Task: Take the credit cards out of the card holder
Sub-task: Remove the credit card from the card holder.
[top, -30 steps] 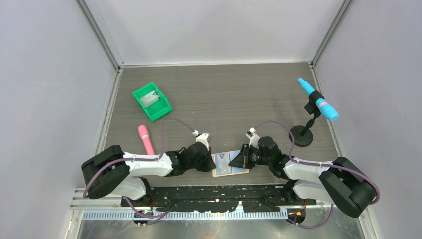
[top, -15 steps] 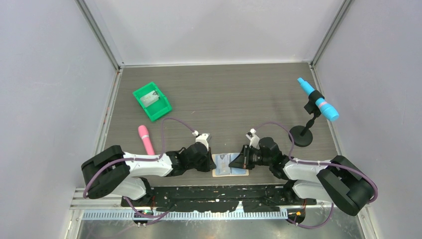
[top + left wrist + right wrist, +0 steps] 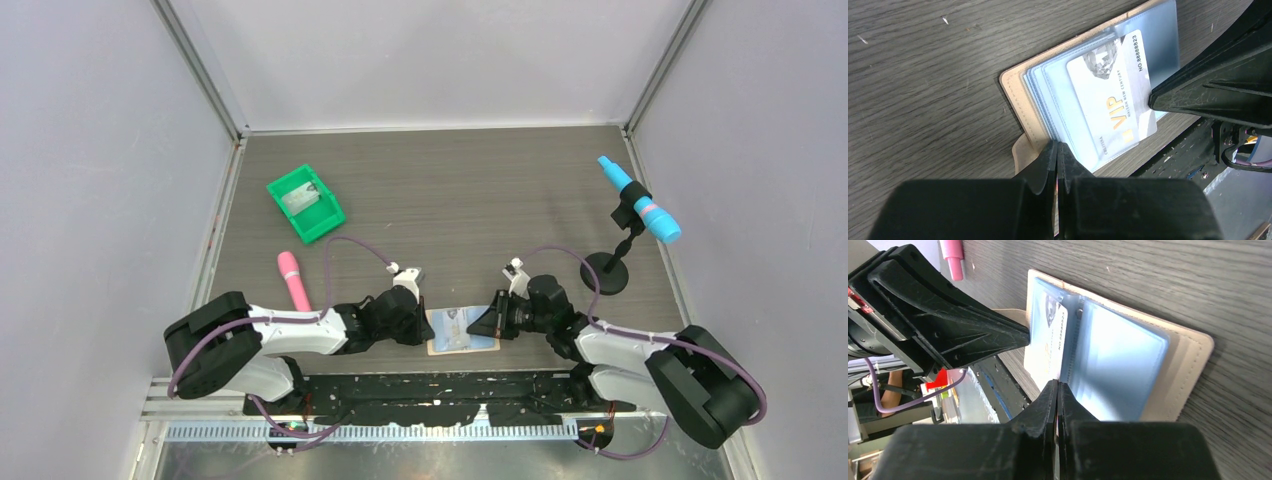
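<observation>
The tan card holder [image 3: 447, 346] lies open at the table's near edge, its blue-clear sleeves up; it also shows in the left wrist view [image 3: 1015, 95] and the right wrist view [image 3: 1190, 352]. A white credit card [image 3: 1108, 95] printed VIP sticks partly out of a sleeve toward the holder's middle fold; it also shows in the right wrist view [image 3: 1047, 340]. My left gripper [image 3: 422, 325] is shut, its tips [image 3: 1057, 146] pressing on the holder's left edge beside the strap tab. My right gripper [image 3: 483, 322] is shut on the card's edge [image 3: 1057, 384].
A green bin [image 3: 305, 203] with a grey item stands at the back left. A pink marker [image 3: 293, 280] lies behind my left arm. A blue tool on a black stand [image 3: 640, 212] is at the right. A black rail runs just beyond the table's near edge.
My right gripper has shifted a little to the right along the holder, with the card's edge in it. My left gripper has stayed on the holder's left edge.
</observation>
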